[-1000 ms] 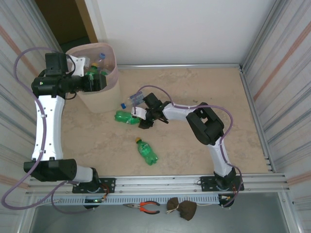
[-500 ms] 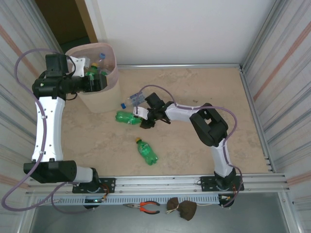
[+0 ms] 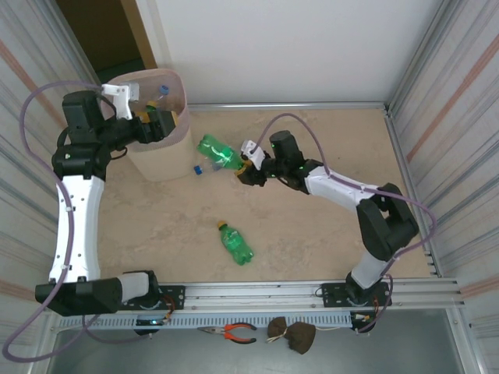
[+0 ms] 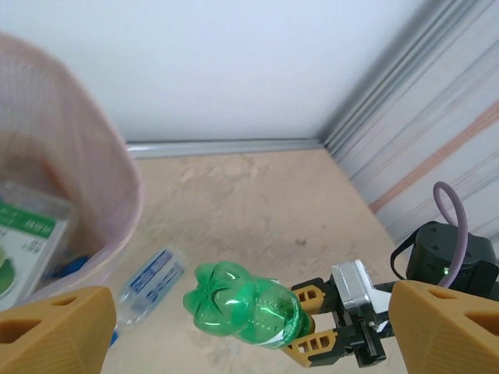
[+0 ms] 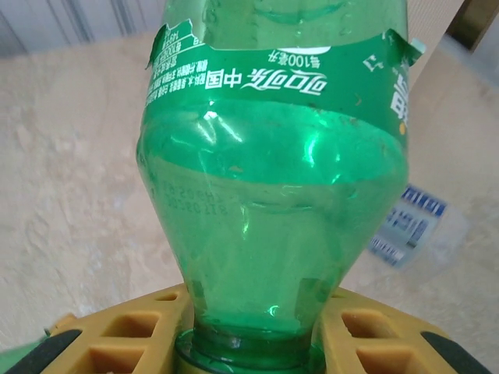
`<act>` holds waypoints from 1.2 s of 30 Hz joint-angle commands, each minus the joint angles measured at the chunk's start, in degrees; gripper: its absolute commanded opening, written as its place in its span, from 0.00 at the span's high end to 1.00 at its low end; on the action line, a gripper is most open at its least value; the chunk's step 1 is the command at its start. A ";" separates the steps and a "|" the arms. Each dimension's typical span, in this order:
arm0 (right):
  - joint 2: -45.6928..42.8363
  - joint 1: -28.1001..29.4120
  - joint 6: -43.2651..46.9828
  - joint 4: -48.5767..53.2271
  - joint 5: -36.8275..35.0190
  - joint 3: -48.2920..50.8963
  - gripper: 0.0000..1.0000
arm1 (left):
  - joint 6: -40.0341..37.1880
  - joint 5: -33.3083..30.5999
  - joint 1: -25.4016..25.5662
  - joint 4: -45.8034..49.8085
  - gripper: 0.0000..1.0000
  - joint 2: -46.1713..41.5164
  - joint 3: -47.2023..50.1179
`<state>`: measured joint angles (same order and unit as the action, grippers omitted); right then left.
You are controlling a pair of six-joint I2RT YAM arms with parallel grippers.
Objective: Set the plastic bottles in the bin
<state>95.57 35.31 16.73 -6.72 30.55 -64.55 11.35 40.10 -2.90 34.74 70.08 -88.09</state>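
Just off the bin [image 3: 160,160], at its 4 o'clock, your right gripper [image 3: 245,163] is now clamped on the neck of a green bottle [image 3: 218,151] and has raised it off the table [image 3: 312,241], where it lay a second ago; its base points to 10 o'clock, toward the bin. Your left gripper [image 3: 161,123] still hangs over the bin's mouth, fingers [image 4: 54,331] wide apart and nothing between them. A second green bottle [image 3: 235,242] lies unmoved at 6 o'clock of the lifted one, and a clear bottle [image 3: 204,167] lies just beside the bin's foot.
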 commanded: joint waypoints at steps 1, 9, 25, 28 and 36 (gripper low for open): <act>-5.48 -1.22 -6.93 -8.52 2.98 2.23 0.80 | 5.77 7.45 0.24 -14.70 0.09 -2.92 3.12; -14.29 -3.04 -14.43 -20.06 3.00 4.25 0.80 | 7.70 10.66 5.54 -29.36 0.06 -5.51 5.68; -24.32 -3.23 -23.57 -38.04 1.58 2.59 0.79 | 1.31 7.10 24.09 -38.30 0.04 0.05 -3.27; -25.25 -3.06 -25.51 -41.13 1.74 2.55 0.79 | 1.29 7.14 26.24 -40.28 0.04 1.44 -4.14; -26.97 -1.11 -27.28 -44.46 2.69 2.12 0.78 | 1.27 7.40 32.03 -44.17 0.03 5.51 -6.94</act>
<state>70.54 33.19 -8.73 -47.29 32.71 -60.53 13.58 47.51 27.42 -5.21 74.89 -92.58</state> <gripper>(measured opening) 0.341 0.970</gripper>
